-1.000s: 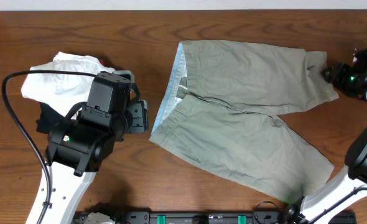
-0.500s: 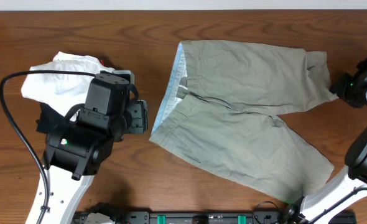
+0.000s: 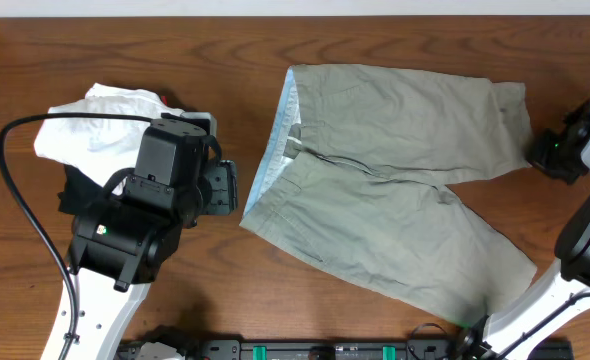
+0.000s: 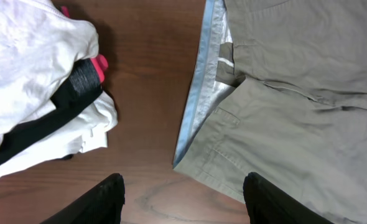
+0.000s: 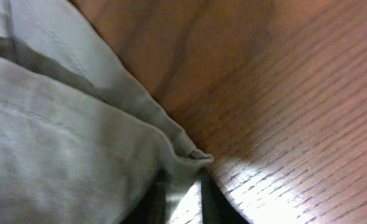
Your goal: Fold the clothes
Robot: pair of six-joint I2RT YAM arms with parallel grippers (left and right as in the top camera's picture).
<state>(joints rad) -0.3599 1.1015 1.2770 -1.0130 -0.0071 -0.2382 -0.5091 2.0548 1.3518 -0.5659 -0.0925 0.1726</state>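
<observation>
The khaki shorts (image 3: 395,190) lie flat across the middle of the table, pale blue waistband to the left and both legs pointing right. My right gripper (image 3: 543,152) is at the hem corner of the far leg. In the right wrist view its fingers stand close together with a pinch of the shorts (image 5: 65,124) hem between them, so the right gripper (image 5: 183,199) is shut on it. My left gripper (image 3: 225,187) hovers just left of the waistband. In the left wrist view the left gripper (image 4: 183,199) is open above bare wood, beside the shorts (image 4: 295,93).
A pile of white and black garments with a red bit (image 3: 105,125) lies at the left, also seen as the pile (image 4: 28,74) in the left wrist view. The left arm's black cable loops over the table's left side. A rail runs along the front edge.
My right gripper has slid toward the front along the far leg's hem and closed onto its corner. The left arm and the shorts have stayed put.
</observation>
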